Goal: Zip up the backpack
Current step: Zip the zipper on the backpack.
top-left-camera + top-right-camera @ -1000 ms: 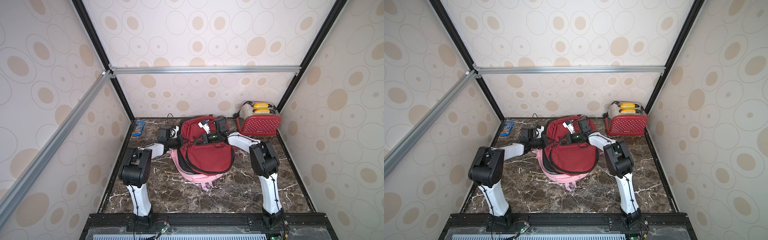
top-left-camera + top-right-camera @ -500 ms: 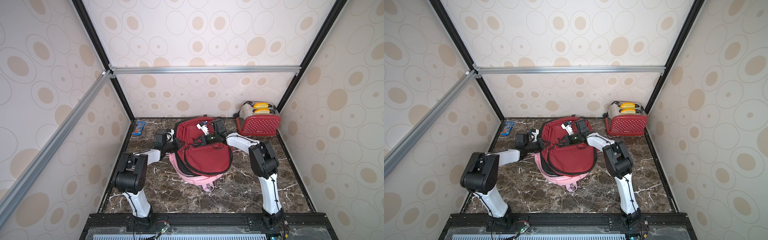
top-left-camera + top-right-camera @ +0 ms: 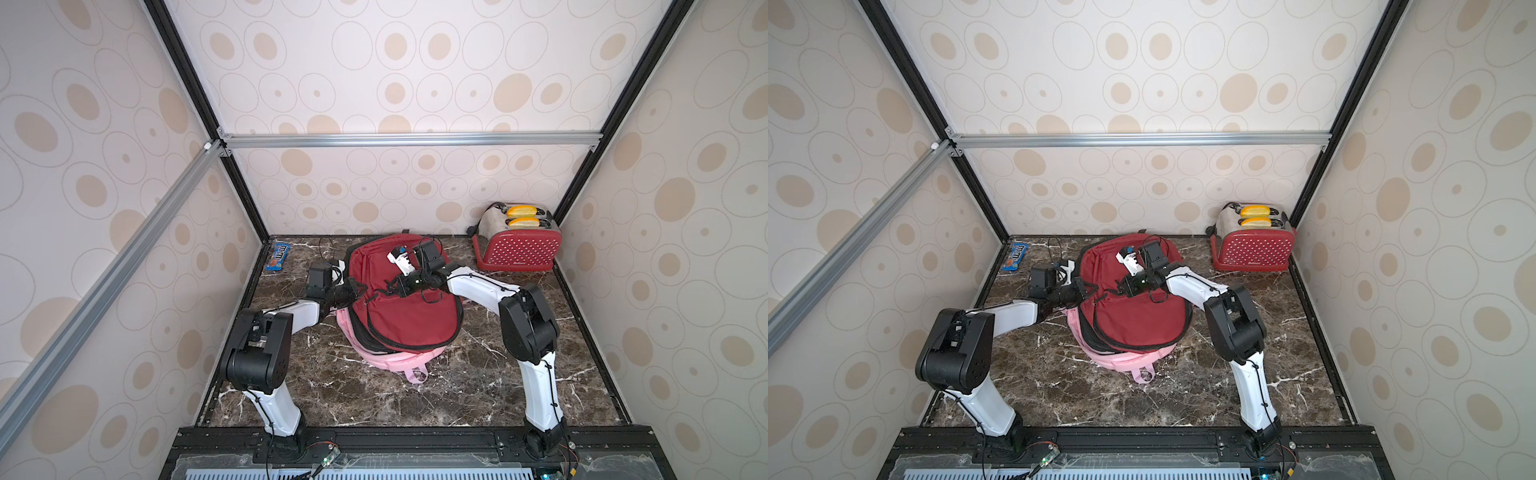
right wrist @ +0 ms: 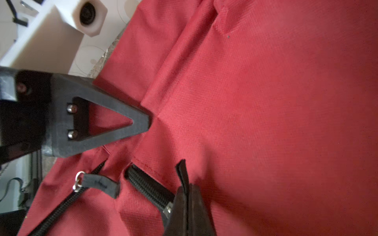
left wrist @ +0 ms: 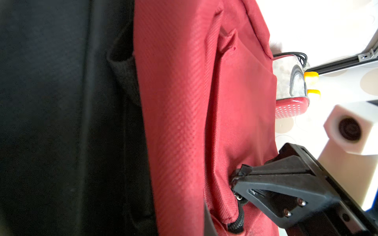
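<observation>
Your red fabric backpack (image 3: 409, 322) with a pink underside lay flat on the dark marble bench (image 3: 478, 374), slightly toward 12 o'clock of centre in both top views. Your right hand (image 4: 187, 189) was clamped on a black strap-like zip pull tab (image 4: 182, 171), whose end stuck out above the closed jaws. The fingers hid most of the slider below it. Beside it ran the black zip track (image 4: 149, 188), with a second, dark grey pull tab (image 4: 98, 182) lying free on the cloth.

Your left hand (image 4: 147, 120) was closed too, its tip against the red cloth near the backpack's 10 o'clock edge, creases running to it. Only one finger showed, so I could not tell whether cloth was pinched. In the left wrist view black material filled half the frame and that hand's own fingers could not be made out.

A red dotted toaster (image 3: 517, 249) stood at 1 o'clock, and a blue candy packet (image 3: 279, 257) lay at 11 o'clock.
</observation>
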{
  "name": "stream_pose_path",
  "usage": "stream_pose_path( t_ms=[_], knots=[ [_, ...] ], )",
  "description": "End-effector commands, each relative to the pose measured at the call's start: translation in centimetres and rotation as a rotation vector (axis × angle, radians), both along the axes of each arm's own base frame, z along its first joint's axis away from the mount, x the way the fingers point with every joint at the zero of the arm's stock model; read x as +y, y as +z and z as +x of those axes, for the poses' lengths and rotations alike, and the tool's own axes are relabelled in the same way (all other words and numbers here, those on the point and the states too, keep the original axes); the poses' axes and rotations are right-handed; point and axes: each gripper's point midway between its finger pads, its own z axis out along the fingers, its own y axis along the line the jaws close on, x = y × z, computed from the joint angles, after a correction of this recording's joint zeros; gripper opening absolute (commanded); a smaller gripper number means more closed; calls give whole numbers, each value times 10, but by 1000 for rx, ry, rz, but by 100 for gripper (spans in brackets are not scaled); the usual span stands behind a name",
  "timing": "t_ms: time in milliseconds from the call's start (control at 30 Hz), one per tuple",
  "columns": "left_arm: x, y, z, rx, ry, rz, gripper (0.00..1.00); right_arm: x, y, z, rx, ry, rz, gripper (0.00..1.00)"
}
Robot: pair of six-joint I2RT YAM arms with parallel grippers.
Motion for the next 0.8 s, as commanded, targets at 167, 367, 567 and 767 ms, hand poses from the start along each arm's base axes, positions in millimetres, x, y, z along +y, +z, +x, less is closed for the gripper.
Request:
stream_pose_path(
  t_ms=[167, 367, 567, 767],
  knots=[
    [50, -21, 3, 72, 170, 108, 0, -73, -32, 16, -85, -137, -337, 0],
    [50, -23, 3, 76, 172, 107, 0, -97, -30, 24, -113, -182, -414, 0],
    [51, -24, 3, 79, 173, 108, 0, -124, -18, 34, -123, -241, -416, 0],
    [52, -24, 3, 79, 174, 107, 0, -153, -12, 47, -121, -305, -427, 0]
  ],
)
